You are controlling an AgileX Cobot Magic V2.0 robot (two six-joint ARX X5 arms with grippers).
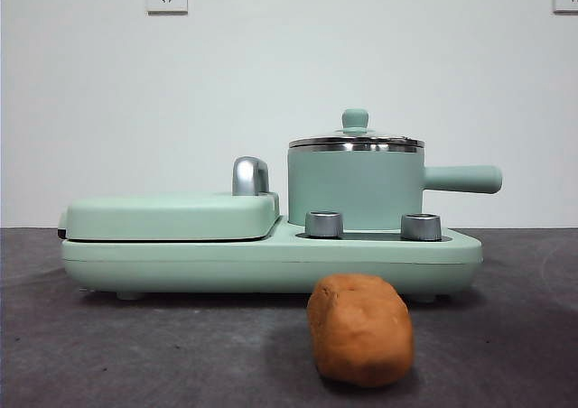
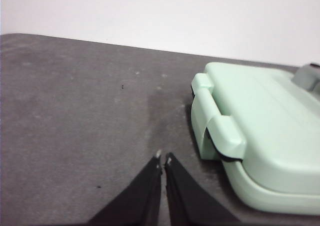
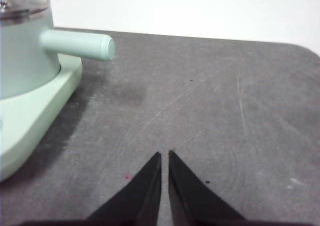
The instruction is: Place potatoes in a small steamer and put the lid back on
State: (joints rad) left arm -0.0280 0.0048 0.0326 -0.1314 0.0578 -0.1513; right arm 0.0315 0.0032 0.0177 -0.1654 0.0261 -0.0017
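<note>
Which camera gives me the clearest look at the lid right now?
The front view: the lid sits on the steamer, its steel rim and green knob seen whole from the side. The right wrist view catches only one edge of it at a corner; the left wrist view shows none.

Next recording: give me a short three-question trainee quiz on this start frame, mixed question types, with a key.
1. True or false: the lid sits on the small steamer.
2. Where is the potato? A) inside the steamer B) on the table in front of the cooker base C) in a gripper
3. Fill in: the left gripper hangs over bare table beside the closed ____, while the right gripper hangs near the steamer's handle.

Key: 1 true; 2 B; 3 griddle.
</note>
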